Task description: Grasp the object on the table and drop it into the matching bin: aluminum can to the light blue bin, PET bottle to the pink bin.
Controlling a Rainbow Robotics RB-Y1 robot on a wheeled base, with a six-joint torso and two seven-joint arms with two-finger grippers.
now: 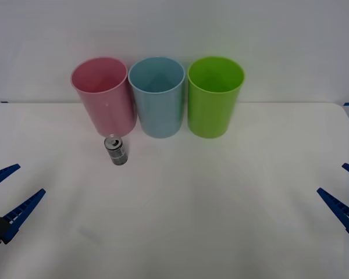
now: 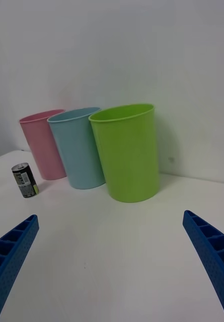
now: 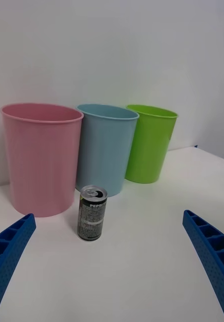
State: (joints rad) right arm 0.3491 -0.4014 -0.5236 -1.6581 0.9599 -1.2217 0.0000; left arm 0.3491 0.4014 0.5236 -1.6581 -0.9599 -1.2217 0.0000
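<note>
A small dark aluminum can [image 1: 116, 150] [image 3: 92, 213] [image 2: 24, 180] with a silver top stands upright on the white table [image 1: 198, 209], just in front of the pink bin [image 1: 103, 96] [image 3: 40, 157] [image 2: 42, 144]. The light blue bin [image 1: 157, 96] [image 3: 104, 147] [image 2: 77, 147] stands beside the pink one, to its right in the front view. My left gripper [image 1: 7, 197] [image 3: 109, 274] is open at the table's left edge, well short of the can. My right gripper [image 1: 346, 195] [image 2: 109, 274] is open at the right edge, far from the can.
A lime green bin [image 1: 214, 96] [image 2: 126, 151] [image 3: 149, 142] stands to the right of the light blue one; the three bins form a row at the table's back, against a white wall. Bare tabletop lies between the grippers and the bins.
</note>
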